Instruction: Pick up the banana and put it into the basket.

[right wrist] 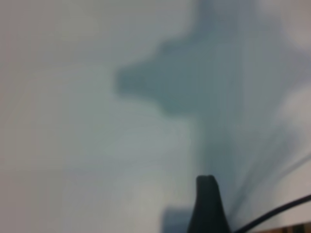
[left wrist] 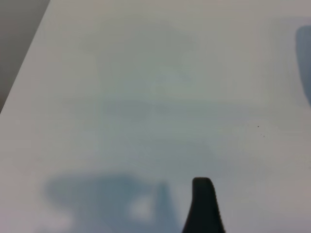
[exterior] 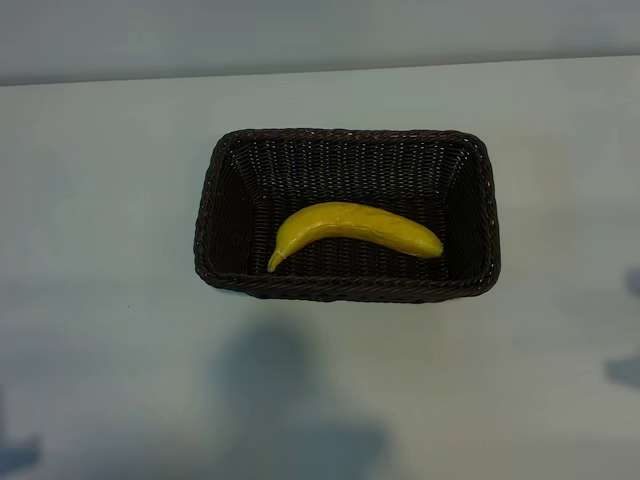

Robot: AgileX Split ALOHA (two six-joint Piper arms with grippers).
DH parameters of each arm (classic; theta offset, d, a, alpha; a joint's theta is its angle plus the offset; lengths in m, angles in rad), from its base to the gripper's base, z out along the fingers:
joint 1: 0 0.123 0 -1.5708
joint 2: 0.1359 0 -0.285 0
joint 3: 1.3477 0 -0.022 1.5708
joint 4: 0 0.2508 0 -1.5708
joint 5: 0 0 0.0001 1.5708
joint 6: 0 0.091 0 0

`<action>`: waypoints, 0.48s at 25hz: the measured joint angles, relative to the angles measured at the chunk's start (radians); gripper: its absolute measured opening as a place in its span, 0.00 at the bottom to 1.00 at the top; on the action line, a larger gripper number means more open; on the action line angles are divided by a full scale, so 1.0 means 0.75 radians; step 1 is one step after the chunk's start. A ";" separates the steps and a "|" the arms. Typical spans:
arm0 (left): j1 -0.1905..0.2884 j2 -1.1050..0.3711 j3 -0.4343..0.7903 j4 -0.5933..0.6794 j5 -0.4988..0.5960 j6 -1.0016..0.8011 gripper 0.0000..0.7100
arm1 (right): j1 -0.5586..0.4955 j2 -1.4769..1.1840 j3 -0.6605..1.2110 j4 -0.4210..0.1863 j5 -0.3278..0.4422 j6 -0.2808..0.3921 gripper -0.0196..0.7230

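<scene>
One pale counter [exterior: 100, 200] fills nearly all of every view. On it, about the middle of the exterior view, sits the dark woven basket [exterior: 345, 289], upright and square to the camera. The banana [exterior: 360, 228] lies flat on the basket floor. It runs along the basket's length with its curve arching toward the far wall and its pointed stem toward the near left corner. It is wholly inside the rim and nothing touches it.

Neither hand is near the basket. The left hand [left wrist: 203, 206] shows in its own wrist view over bare counter. It is spread wide and holds nothing. The right hand [right wrist: 208, 206] shows in its wrist view above bare counter and a broad shadow, with a thin dark cable [right wrist: 272, 216] crossing one corner. Whether it is spread or pressed together cannot be told from these views, but no banana appears at it. Neither wrist view shows the basket or the banana, so both hands seem to be well apart from them.

By this layout the placing looks done, and the step in hand is probably the retreat to a resting pose. To do that well, the right arm should stay clear of the braided rim, travel over open counter rather than across the basket, and avoid nudging the basket. The banana needs no further handling.
</scene>
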 joint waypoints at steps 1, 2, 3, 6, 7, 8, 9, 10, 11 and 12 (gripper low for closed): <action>0.000 0.000 0.000 0.000 0.000 0.000 0.79 | 0.000 -0.058 0.003 0.000 0.000 0.000 0.72; 0.000 0.000 0.000 0.000 0.000 0.000 0.79 | 0.000 -0.106 0.008 0.000 0.001 0.000 0.72; 0.000 0.000 0.000 0.000 0.000 0.001 0.79 | 0.000 -0.162 0.013 0.000 0.004 0.000 0.72; 0.000 0.000 0.000 0.000 0.000 0.001 0.79 | 0.000 -0.316 0.019 0.001 0.014 -0.001 0.72; 0.000 0.000 0.000 0.000 0.000 0.001 0.79 | 0.000 -0.366 0.019 0.001 0.015 -0.001 0.72; 0.000 0.000 0.000 0.000 0.000 0.003 0.79 | 0.000 -0.413 0.020 0.001 0.015 -0.003 0.72; 0.000 0.000 0.000 0.000 0.000 0.003 0.79 | 0.000 -0.451 0.020 0.001 0.015 -0.004 0.72; 0.000 0.000 0.000 0.000 0.000 0.003 0.79 | 0.000 -0.494 0.020 0.001 0.015 -0.004 0.72; 0.000 0.000 0.000 0.000 0.000 0.003 0.79 | 0.000 -0.537 0.020 0.001 0.015 -0.004 0.72; 0.000 0.000 0.000 0.000 0.000 0.003 0.79 | 0.000 -0.570 0.020 0.001 0.016 -0.004 0.72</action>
